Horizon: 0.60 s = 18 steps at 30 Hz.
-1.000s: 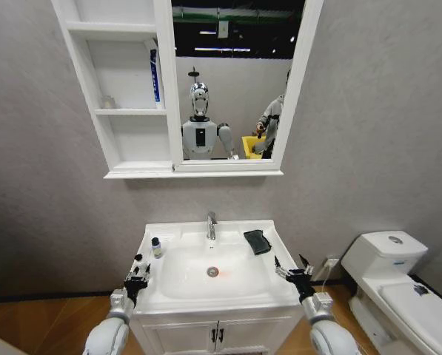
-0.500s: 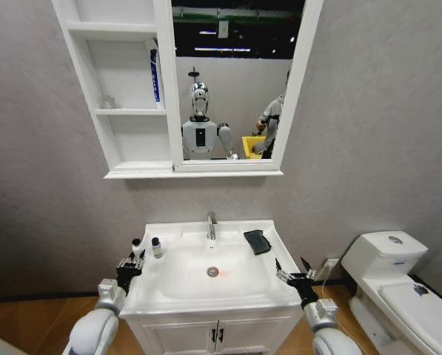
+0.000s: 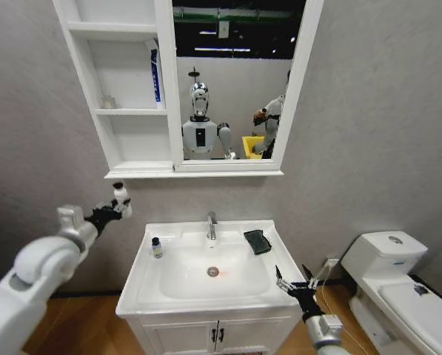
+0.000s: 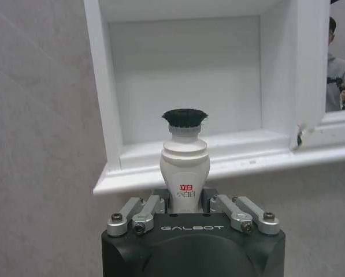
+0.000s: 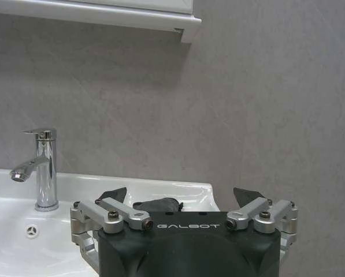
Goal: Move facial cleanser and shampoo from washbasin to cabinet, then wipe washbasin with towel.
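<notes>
Left gripper point(image 4: 185, 199) clamps white bottle point(image 4: 184, 167) low on body, just below cabinet point(image 4: 178, 161) bottom shelf. Looks light, rigid, slick, top-heavy; low grip suits. Right gripper point(image 3: 295, 282) spread wide, idle by washbasin point(image 3: 143, 292).

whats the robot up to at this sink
The left hand holds a small white bottle with a black cap, lifted up in front of the bottom shelf of the wall cabinet. A second small bottle is on the washbasin, left of the faucet. The dark towel lies at the back right corner. The right hand hangs open at the front right edge.
</notes>
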{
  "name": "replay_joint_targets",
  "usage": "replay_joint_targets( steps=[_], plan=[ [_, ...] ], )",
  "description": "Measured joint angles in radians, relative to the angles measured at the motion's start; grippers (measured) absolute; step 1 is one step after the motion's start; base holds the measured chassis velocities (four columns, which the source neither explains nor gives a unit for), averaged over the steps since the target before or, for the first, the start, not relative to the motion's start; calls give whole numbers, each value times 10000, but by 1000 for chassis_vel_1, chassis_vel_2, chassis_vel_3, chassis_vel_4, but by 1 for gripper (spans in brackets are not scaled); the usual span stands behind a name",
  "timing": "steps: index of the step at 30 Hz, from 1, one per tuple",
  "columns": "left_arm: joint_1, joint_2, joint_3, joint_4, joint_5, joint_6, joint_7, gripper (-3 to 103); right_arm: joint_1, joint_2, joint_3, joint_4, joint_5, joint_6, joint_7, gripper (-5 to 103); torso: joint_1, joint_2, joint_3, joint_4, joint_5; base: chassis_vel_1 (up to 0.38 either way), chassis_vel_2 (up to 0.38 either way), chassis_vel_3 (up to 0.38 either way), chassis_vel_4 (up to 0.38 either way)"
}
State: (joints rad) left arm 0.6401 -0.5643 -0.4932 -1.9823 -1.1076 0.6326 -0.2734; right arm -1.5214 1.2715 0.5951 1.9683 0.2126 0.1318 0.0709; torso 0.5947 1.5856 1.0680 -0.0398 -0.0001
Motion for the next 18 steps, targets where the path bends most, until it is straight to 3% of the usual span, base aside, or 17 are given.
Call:
replay_joint_targets(
  steps=[2, 3, 4, 8, 9, 10, 18],
  plan=[
    [-357, 86, 169, 158, -147, 46, -23, 28, -66, 35, 6, 69, -34, 23, -6, 100, 0, 0, 0, 0, 1, 0, 0, 0, 0],
    [-1339, 197, 674, 564, -455, 151, -41, 28, -327, 173, 55, 376, -69, 66, -21, 100, 0, -1, 0, 0, 0, 0, 0, 0, 0],
    [-1339, 197, 674, 564, -455, 151, -41, 28, -327, 173, 55, 376, -69, 66, -21, 100, 0, -1, 0, 0, 0, 0, 0, 0, 0],
    [-3572, 55, 2034, 1454, -880, 344, -157, 28, -1170, 492, 243, 1217, -166, 235, -22, 100, -1, -1, -1, -3, 1, 0, 0, 0, 0],
    [-4954, -387, 3213, 2178, -1064, 521, -369, 28, -1859, 736, 411, 1708, -407, 494, 4, 100, 0, -1, 0, -4, -1, 0, 0, 0, 0],
    [-5375, -580, 3566, 2499, -1017, 571, -395, 28, -2078, 841, 466, 1803, -556, 638, 5, 100, -1, -1, 0, -5, 3, 0, 0, 0, 0],
    [-6764, -1608, 4436, 4103, 81, 517, -66, 28, -3213, 1283, 646, 1867, -1078, 1430, -104, 100, 0, -2, 0, -3, 2, 0, 0, 0, 0]
  ],
)
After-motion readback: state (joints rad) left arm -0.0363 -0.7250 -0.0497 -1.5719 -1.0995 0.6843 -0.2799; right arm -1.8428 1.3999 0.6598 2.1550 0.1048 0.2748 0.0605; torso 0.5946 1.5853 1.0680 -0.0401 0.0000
